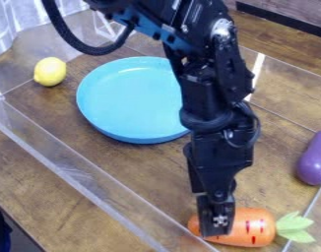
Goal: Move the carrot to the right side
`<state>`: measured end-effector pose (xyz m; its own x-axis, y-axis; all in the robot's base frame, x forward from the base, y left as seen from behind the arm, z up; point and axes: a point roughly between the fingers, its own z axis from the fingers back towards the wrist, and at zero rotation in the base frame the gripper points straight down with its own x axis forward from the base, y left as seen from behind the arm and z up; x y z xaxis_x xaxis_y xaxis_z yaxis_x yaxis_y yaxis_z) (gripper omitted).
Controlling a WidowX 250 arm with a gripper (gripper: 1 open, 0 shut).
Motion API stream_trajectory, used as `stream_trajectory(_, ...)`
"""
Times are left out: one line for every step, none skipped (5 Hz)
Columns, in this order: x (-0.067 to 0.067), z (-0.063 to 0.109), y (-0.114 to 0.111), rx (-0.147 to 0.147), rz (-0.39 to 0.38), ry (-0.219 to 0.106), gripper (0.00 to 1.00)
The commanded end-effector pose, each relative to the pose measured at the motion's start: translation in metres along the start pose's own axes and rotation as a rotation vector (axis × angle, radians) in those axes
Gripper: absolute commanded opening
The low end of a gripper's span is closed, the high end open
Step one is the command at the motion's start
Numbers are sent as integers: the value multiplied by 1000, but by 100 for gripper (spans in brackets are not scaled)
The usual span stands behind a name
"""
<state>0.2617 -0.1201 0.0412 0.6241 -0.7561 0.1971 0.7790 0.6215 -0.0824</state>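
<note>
Near the front edge of the wooden table (pixel 71 148), low in the view and right of centre, lies the carrot (pixel 249 226): on its side, orange body with dark stripe marks, pale green top (pixel 296 223) pointing right.

Black robot arm (pixel 210 89) comes down steeply over it. Gripper (pixel 216 212) sits at the carrot's blunt left end, fingers close together, nothing clamped. Fingertips overlap the orange body in this view; touching or just above it, cannot tell from this angle.

Blue plate (pixel 117 98) behind and to the left, well apart from the carrot. Yellow lemon (pixel 49 71) far left, beyond the plate. Purple eggplant (pixel 312 157) at the right edge, behind the carrot.

Handling, judged: small hollow-looking plastic toy, so light and rigid, not fragile. Glossy, tapered, round in section, so likely to roll or squirt out of a pinch near the tip. Best hold looks to be across the thick mid-body, fingers square to its long axis; leafy top too thin to trust. Carrot already lies toward the right side.
</note>
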Motion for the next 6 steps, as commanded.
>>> stream_trajectory(10,10,6,30,-9,-51,100)
stream_trajectory(10,7,9,31,-7,-53,100)
stream_trajectory(10,4,11,31,-6,-54,100)
stream_trajectory(10,1,13,32,-3,-54,100)
stream_trajectory(9,5,14,35,0,-56,100)
stream_trajectory(10,5,12,30,-3,-63,100)
